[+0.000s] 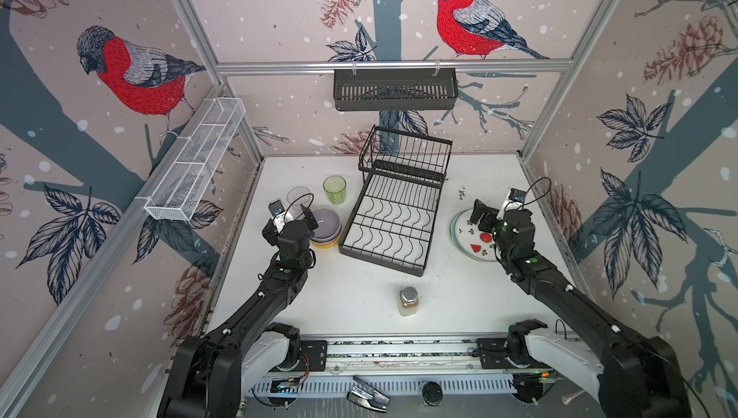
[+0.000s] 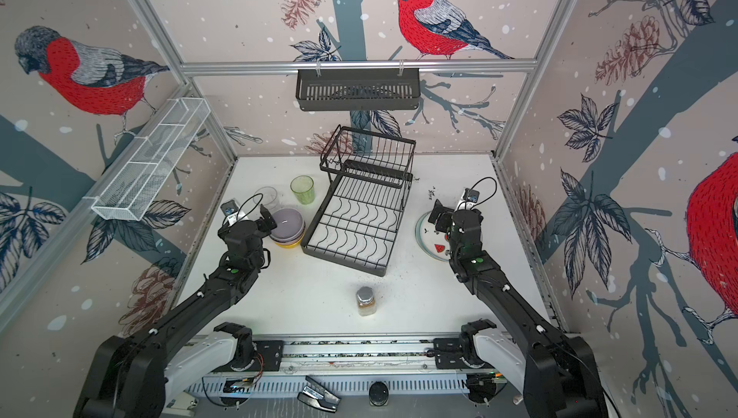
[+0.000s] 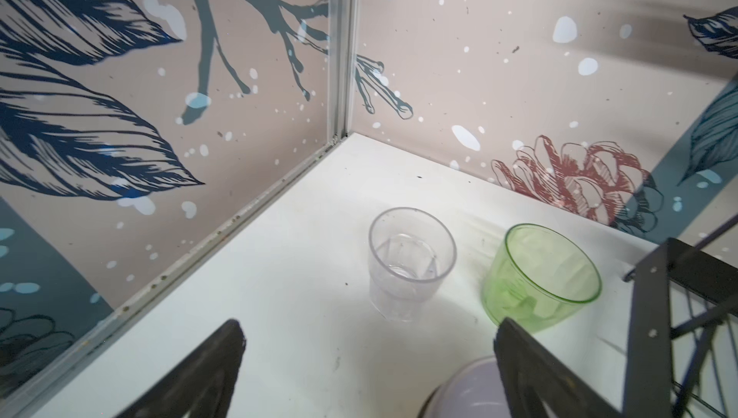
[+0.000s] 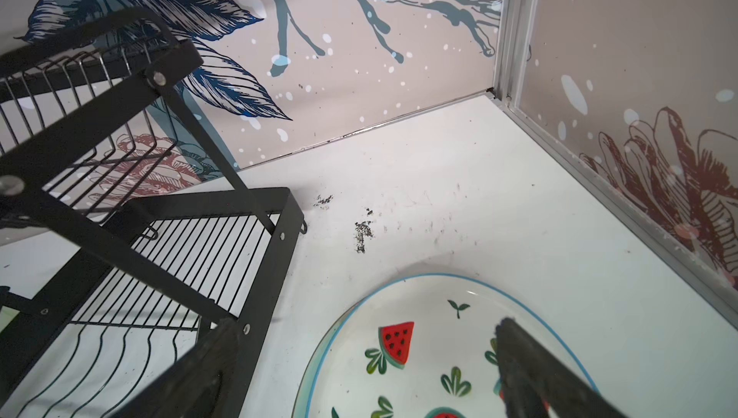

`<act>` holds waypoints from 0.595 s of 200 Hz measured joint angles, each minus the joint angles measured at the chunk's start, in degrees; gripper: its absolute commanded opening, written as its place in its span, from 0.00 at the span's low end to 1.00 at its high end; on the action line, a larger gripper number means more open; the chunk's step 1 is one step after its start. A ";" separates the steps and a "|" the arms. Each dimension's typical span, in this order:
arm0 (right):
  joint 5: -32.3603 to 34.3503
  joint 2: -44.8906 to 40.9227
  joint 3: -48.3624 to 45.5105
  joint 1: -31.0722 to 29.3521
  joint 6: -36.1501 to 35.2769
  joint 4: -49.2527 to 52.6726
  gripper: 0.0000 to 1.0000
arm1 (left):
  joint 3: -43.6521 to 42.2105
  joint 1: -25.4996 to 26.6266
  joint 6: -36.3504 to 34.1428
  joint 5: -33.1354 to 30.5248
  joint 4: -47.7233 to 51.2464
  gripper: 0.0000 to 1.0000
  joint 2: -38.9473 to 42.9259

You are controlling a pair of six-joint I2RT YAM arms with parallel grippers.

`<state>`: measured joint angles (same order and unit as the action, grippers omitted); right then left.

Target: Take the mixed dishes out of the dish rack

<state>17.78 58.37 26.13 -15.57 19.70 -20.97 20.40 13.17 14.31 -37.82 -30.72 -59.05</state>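
The dish rack [image 1: 403, 175] stands empty between the two sets of jaws.

- **Left jaws:** wide open and holding nothing, just beside the lilac bowl [image 1: 325, 221] that tops the bowl stack. The clear tumbler [image 3: 411, 264] and green tumbler [image 3: 539, 280] stand ahead of them.
- **Right jaws:** wide open and empty, well above the watermelon plate [image 4: 419, 312].

Hazard: a careless sweep may clip the stack or topple a tumbler.

The left wrist view shows the clear tumbler whole, whereas in both top views the arm partly hides it. Only the top views show the jar [image 1: 408, 301].

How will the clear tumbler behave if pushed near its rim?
The clear tumbler looks thin and see-through, so probably light and easily slid. Upright on a base narrower than its rim, it may tip. Glossy walls might slip.
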 measured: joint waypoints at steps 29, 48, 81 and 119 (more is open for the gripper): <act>3.10 2.62 -3.87 -0.57 -3.69 -9.62 1.00 | -5.20 -2.08 -5.22 -0.26 -10.47 0.98 -4.50; 4.52 3.72 -4.83 -0.66 -5.88 -15.72 1.00 | -7.30 -3.06 -7.56 -0.09 -18.29 0.97 -9.18; 6.16 3.72 -8.87 -0.72 -10.69 -22.97 1.00 | -11.87 -3.63 -10.71 0.15 -33.07 0.97 -16.72; 7.45 0.59 -13.05 4.09 -10.80 -27.39 1.00 | -12.37 -4.76 -11.74 -0.24 -42.75 0.97 -22.82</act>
<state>25.23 58.96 13.08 -11.49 8.91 -48.36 8.03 8.40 2.57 -38.06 -73.47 -81.87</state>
